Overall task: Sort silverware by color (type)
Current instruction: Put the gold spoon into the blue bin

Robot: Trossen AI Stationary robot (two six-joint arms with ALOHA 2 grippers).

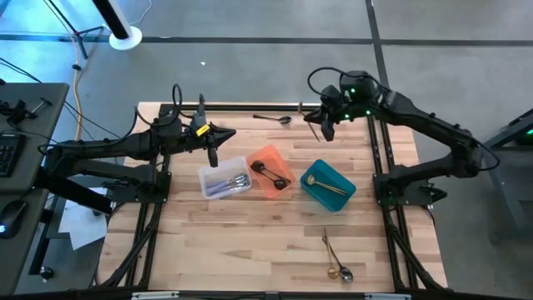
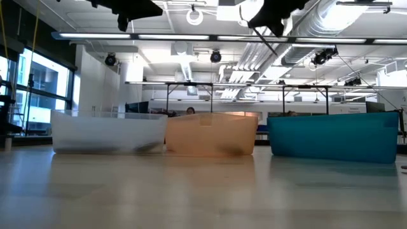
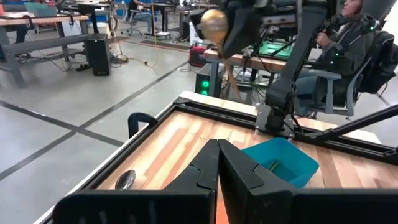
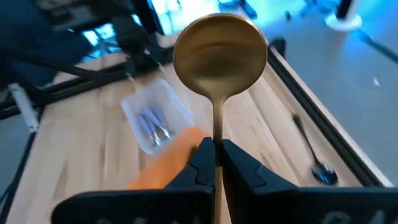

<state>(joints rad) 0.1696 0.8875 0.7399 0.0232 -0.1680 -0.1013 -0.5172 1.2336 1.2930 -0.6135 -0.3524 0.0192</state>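
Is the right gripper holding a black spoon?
No, the right gripper is shut on the handle of a gold spoon.

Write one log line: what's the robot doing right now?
right gripper: shut on gold spoon, raised | left gripper: shut, empty, above clear bin | teal bin: holds gold

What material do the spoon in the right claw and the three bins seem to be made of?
Gold spoon in the right claw: likely metal, brushed gold, soft sheen. Clear bin, orange bin, teal bin: probably plastic; the first two look translucent.
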